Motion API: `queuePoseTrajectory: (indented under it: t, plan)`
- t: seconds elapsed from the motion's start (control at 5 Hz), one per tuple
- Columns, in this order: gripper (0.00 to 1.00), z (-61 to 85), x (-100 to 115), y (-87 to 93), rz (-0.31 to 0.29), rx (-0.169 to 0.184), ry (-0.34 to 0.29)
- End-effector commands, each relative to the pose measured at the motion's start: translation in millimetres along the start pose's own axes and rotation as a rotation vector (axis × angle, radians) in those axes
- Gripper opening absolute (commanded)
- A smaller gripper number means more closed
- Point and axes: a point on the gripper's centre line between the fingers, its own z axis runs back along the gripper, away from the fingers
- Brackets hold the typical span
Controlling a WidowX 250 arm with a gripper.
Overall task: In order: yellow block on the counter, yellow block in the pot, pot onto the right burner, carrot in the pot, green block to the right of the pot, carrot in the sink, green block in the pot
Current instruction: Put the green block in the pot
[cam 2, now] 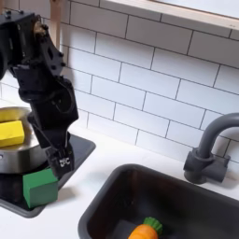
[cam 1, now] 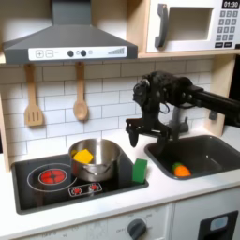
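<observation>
The steel pot stands on the right half of the black stovetop in the first exterior view, with the yellow block inside it. Just off the pot's right side in the first exterior view, the green block stands upright at the stovetop's edge. My gripper hangs a little above the green block, open, with nothing between its fingers. The carrot lies in the dark sink.
A red-glowing burner lies left of the pot in the first exterior view. The dark faucet rises behind the sink. Wooden utensils hang on the tiled wall, and off-white counter runs between stovetop and sink.
</observation>
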Motion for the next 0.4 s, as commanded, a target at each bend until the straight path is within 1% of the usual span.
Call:
queuePoseTrajectory:
  t: [0.0, 0.2]
  plan:
    - [1.00, -10.5, -15, -3.5, 0.004, -0.013, 0.036]
    - [1.00, -20.5, -28, 0.4, 0.014, -0.009, 0.065]
